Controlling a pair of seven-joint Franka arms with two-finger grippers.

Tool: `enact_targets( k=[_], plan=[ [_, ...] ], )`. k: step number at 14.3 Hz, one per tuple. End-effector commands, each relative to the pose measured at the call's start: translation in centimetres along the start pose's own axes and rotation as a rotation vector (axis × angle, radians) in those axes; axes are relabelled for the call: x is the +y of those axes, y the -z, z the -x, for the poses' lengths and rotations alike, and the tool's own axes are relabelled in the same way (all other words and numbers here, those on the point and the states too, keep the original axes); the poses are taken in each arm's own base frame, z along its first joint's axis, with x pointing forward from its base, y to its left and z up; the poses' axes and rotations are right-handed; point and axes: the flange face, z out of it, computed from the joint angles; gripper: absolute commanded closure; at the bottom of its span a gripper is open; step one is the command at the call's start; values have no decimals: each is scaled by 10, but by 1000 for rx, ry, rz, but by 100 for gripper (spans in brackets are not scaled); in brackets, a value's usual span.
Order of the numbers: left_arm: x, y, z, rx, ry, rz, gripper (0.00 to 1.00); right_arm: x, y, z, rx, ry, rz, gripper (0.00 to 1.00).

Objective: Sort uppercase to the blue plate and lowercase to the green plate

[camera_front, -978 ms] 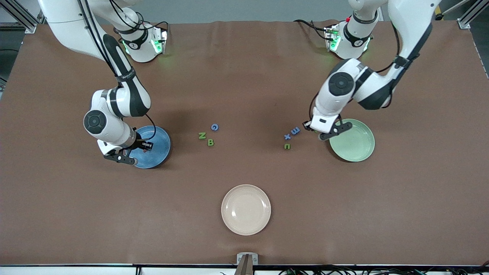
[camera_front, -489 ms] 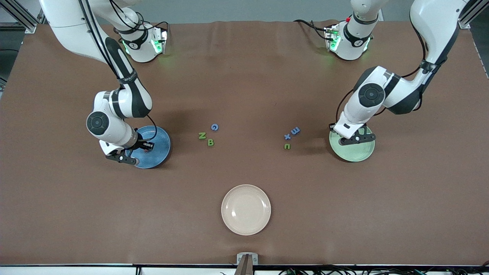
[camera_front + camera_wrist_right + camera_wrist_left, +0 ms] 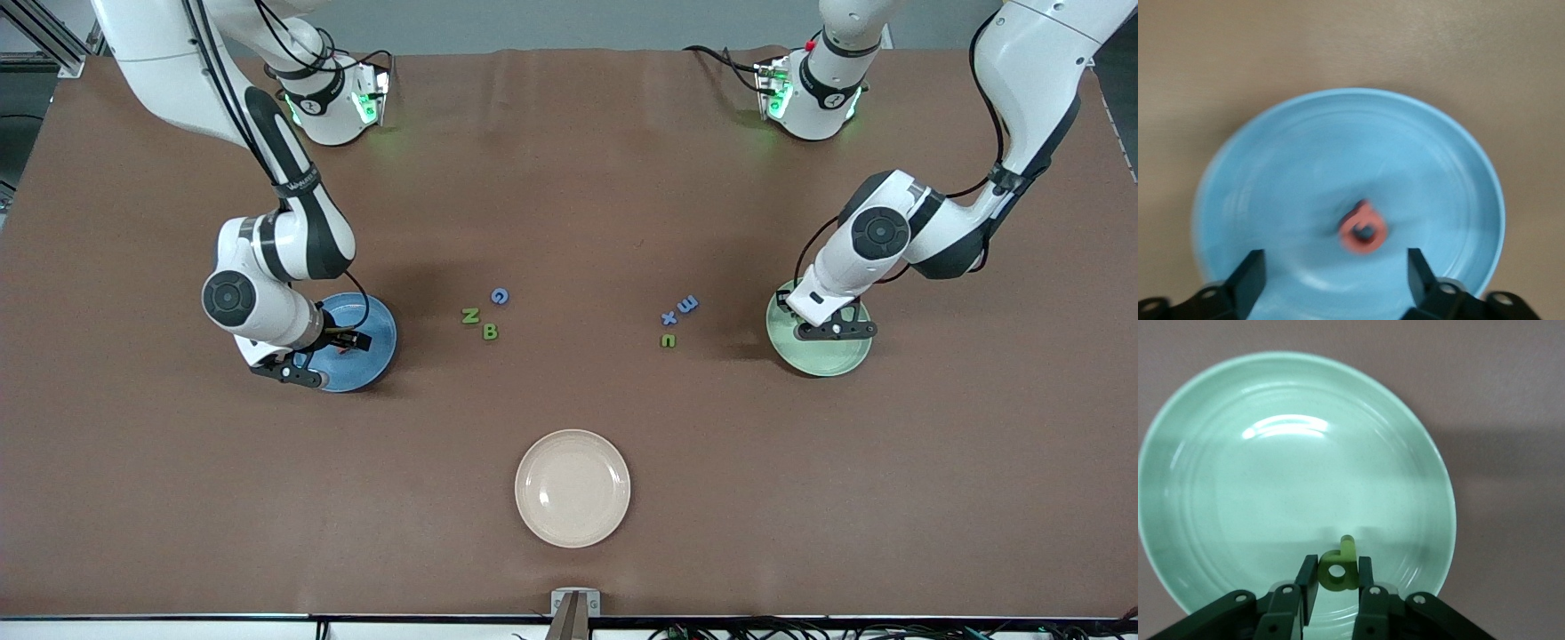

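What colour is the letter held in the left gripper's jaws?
Green: the lowercase p, over the green plate, clearest in the left wrist view.

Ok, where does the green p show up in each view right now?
Front view: not visible; the left gripper over the green plate hides it.
Left wrist view: the green p sits pinched between the fingers, above the plate's inside.
Right wrist view: not in it; only the blue plate with the pinkish-red Q.
Shared landmark: the green plate, seen in the front and left wrist views.
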Motion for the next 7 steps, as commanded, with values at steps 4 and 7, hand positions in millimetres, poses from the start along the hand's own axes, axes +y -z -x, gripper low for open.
enact_targets(
  k=[4,7],
  plan=[
    [-1,-7,7,9,-38,2,78,-141,36,56,44,-149,-27,0],
    [-4,-7,6,10,-33,3,41,-160,21,67,40,-304,-62,0]
  ],
)
